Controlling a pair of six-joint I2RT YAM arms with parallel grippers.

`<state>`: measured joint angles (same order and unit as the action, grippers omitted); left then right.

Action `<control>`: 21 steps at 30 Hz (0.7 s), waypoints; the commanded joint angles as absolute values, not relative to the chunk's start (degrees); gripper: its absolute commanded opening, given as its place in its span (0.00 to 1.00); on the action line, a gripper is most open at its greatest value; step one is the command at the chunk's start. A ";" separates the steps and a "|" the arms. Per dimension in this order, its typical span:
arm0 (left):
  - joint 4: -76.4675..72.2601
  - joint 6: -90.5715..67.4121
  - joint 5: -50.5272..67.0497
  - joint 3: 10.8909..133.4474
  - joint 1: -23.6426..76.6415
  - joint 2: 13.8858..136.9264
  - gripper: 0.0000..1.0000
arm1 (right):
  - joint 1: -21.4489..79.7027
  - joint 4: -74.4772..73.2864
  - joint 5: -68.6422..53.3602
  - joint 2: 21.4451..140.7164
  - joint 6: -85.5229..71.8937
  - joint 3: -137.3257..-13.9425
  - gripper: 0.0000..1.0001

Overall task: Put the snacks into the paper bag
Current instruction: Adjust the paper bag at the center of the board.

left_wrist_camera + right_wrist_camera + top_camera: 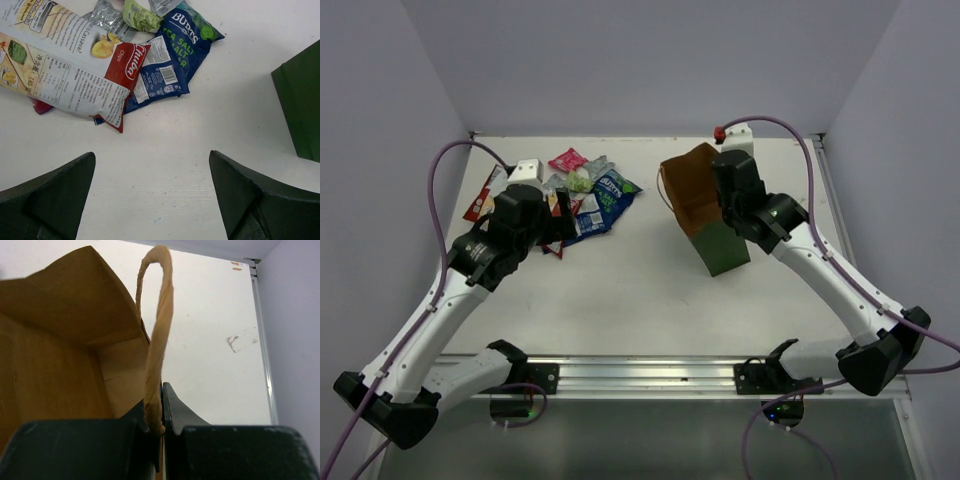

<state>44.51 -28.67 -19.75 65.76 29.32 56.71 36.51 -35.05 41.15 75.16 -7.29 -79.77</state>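
The snacks lie in a heap at the table's back left: a large white-red-yellow chip bag (65, 70), a blue-white packet (170, 60) (610, 200), a green one (142, 17), a silver one (105, 17) and a pink one (567, 159). My left gripper (152, 165) (560, 225) hovers open just near of the heap, with bare table between its fingers. The dark green paper bag (725, 250) stands right of centre, tilted, its brown inside (55, 340) showing. My right gripper (162, 390) (730, 195) is shut on the bag's rim at the foot of its tan loop handle (157, 315).
A white block (525, 170) is part of my left gripper. Another white block (738, 133) with a red knob (720, 132) is part of my right gripper. A metal rail (650, 375) runs along the near edge. Grey walls close in three sides.
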 commanded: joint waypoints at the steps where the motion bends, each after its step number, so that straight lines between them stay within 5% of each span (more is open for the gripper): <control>1: 45.35 -30.41 -20.03 66.53 29.18 57.65 1.00 | 35.34 -32.61 41.22 72.78 -3.78 -77.79 0.00; 13: 42.98 -26.55 -31.81 63.72 29.09 66.70 1.00 | 34.36 -32.52 37.62 70.05 -5.97 -73.39 0.00; 21: 36.74 -24.44 -28.83 61.79 24.62 71.97 1.00 | 34.28 -32.70 34.98 68.64 -6.50 -72.07 0.00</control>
<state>41.69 -26.17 -28.42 62.11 26.63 70.35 34.44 -34.44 37.21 70.11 -5.69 -72.55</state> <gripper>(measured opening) 0.997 0.019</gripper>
